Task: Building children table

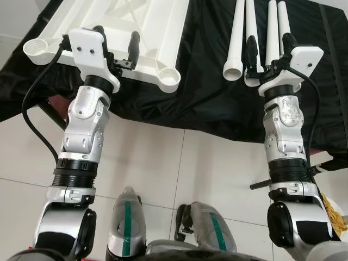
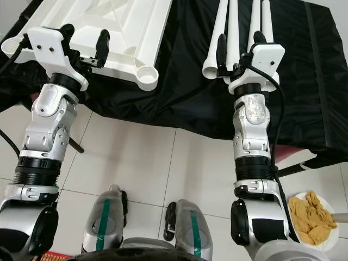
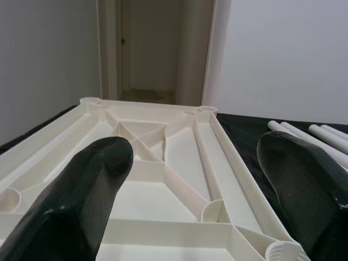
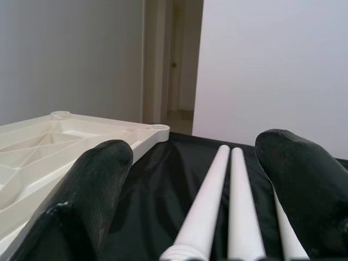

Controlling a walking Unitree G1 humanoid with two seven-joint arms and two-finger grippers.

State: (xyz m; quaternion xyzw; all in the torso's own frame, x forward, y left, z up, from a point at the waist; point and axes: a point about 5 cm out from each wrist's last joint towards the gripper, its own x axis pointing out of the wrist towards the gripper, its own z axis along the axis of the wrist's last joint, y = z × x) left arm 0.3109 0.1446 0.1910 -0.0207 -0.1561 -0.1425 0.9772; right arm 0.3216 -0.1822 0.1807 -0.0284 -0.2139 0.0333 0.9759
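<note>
A white plastic tabletop [image 1: 155, 30] lies upside down on a black cloth, its ribs and round corner sockets [image 1: 169, 79] facing up. Several white tapered legs [image 1: 239, 38] lie side by side on the cloth to its right, wide ends toward me. My left gripper [image 1: 116, 42] hovers open over the tabletop's near edge, with the ribbed underside [image 3: 163, 163] between its fingers [image 3: 92, 179]. Above the near ends of the legs [image 4: 209, 206], my right gripper [image 1: 270, 49] is open with nothing in it.
The black cloth [image 1: 206, 92] covers a low table whose front edge is just ahead of my feet [image 1: 128, 217]. White floor tiles lie below. A crumpled yellow cloth on a round white thing sits on the floor at my right. A doorway [image 3: 152, 49] lies beyond.
</note>
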